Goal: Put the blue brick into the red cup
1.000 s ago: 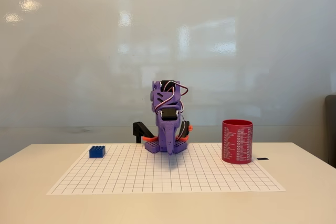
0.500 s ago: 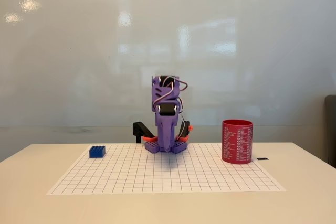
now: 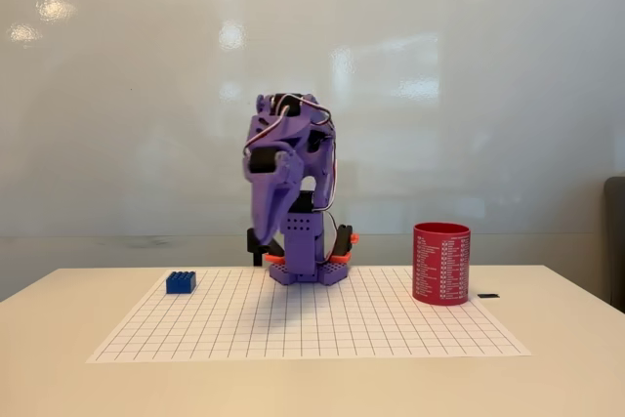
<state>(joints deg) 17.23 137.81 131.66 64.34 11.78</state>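
Up comes the arm, swinging left toward the brick (image 3: 181, 282), gripper (image 3: 266, 237) lifted clear of the table (image 3: 59, 339). Fingers look closed, empty. Cup (image 3: 441, 264) waits far right.

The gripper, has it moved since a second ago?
Yes. The gripper has lifted off the grid mat and swung left in the fixed view, toward the blue brick.

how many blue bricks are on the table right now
1. The blue brick sits on the grid mat's far-left edge in the fixed view. Whether the red cup hides another cannot be told.
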